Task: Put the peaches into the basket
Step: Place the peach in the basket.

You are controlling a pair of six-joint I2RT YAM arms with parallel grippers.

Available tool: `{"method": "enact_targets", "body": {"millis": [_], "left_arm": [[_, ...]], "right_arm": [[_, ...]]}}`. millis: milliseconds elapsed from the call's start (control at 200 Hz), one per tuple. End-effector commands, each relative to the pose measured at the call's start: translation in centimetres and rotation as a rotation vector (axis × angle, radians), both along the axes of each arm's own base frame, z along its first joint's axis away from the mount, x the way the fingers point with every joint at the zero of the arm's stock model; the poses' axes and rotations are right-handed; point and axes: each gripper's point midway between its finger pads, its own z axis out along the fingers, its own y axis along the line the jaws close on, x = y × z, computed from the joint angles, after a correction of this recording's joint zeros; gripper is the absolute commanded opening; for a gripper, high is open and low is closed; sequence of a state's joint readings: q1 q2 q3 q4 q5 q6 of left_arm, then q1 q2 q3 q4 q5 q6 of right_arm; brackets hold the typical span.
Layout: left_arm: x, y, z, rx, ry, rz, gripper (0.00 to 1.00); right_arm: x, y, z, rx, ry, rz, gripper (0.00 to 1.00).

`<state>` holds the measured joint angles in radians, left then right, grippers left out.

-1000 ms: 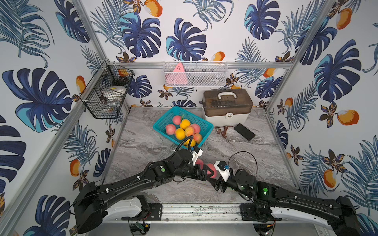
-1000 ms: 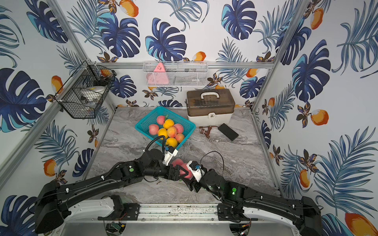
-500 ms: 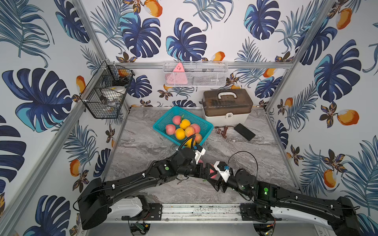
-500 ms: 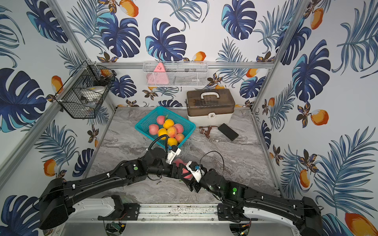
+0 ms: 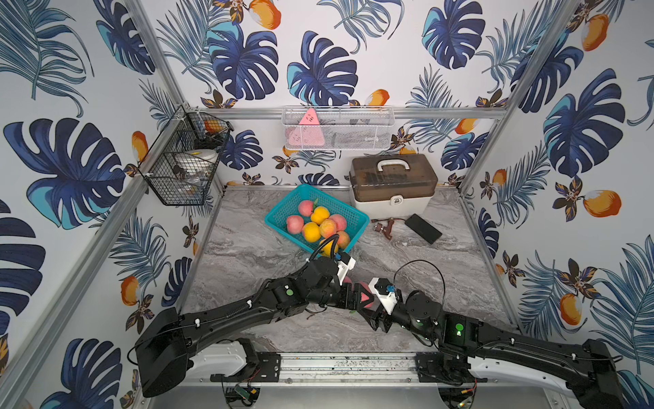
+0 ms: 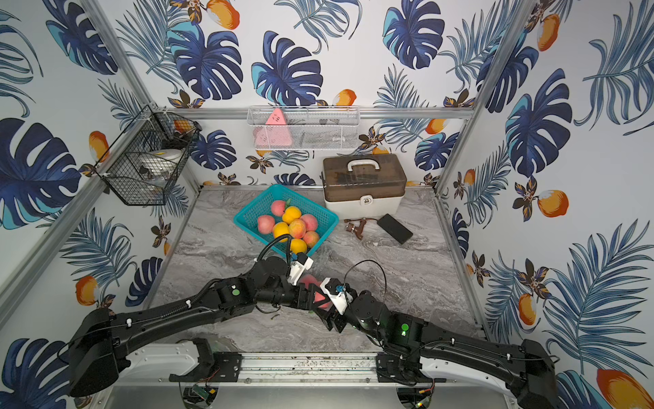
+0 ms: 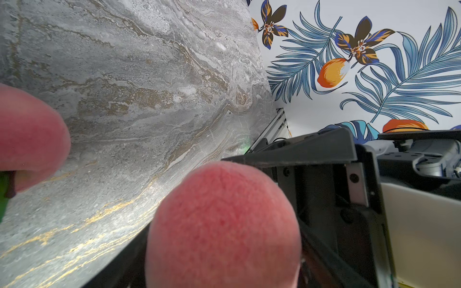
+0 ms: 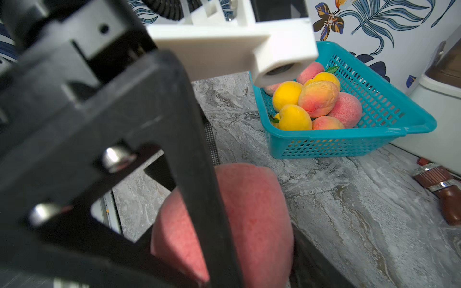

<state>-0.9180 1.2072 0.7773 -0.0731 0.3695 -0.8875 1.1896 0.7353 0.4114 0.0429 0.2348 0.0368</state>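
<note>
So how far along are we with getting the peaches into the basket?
Done: eight peaches sit in the basket. In hand: the right gripper is shut on a pink peach, with the left gripper around it too, apparently a handover; whether the left grips is unclear. Remaining: that peach, plus a second pink peach on the table beside them.

White wallpaper w/ blue tropical leaves & orange fruit [image 5: 389,53] on back + side walls; silver aluminium frame rails [image 5: 442,112] at corners; grey gold-veined marble-look tabletop [image 5: 247,255], lower centre; even lighting.
</note>
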Motion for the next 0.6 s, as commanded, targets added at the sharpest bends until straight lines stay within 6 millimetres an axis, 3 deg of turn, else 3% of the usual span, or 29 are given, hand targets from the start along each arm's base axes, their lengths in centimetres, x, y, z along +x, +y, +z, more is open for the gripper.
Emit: {"method": "enact_targets", "body": {"millis": [0, 210, 370, 596], "left_arm": [[-0.2, -0.6, 0.9, -0.044, -0.008, -0.02, 0.71], [-0.1, -0.6, 0.6, -0.032, -0.01, -0.018, 0.65], [0.3, -0.4, 0.9, 0.006, -0.037, -0.019, 0.64], [2.6, 0.7, 1.7, 0.104, -0.097, 0.021, 0.62]], "right_arm": [[0.2, -0.2, 0.0, -0.006, 0.003, -0.018, 0.76], [0.3, -0.6, -0.1, -0.011, 0.015, -0.035, 0.83], [0.4, -0.8, 0.0, -0.014, 0.024, -0.05, 1.0], [0.4, -0.6, 0.6, -0.018, 0.027, -0.044, 1.0]]}}
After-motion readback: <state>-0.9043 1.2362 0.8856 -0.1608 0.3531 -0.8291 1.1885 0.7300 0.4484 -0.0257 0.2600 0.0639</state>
